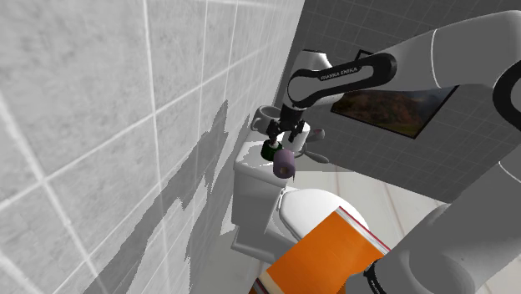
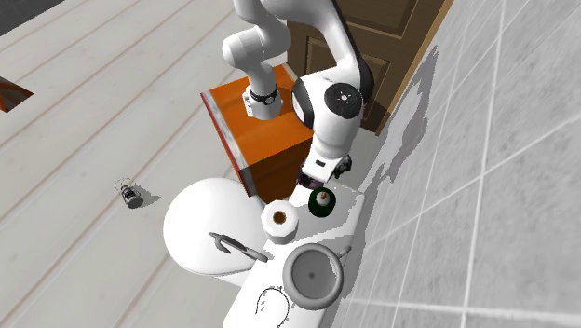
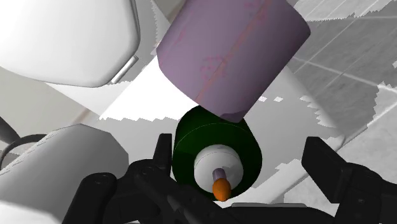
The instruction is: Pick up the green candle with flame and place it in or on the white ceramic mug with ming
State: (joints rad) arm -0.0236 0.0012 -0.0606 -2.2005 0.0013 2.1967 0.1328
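The pincer (image 3: 242, 149) is spread wide around the green candle (image 3: 191, 140), with one finger close against its side and the other well clear, so nothing is clasped. The candle sits on the toilet tank lid (image 1: 249, 157), just beside a mauve roll (image 2: 278, 220). The greyish mug (image 2: 312, 275) stands farther along the lid.

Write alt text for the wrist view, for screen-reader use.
A dark green candle with an orange flame tip stands between the open black fingers of the gripper, not clasped. A mauve cylinder sits just beyond it, both on a white surface.
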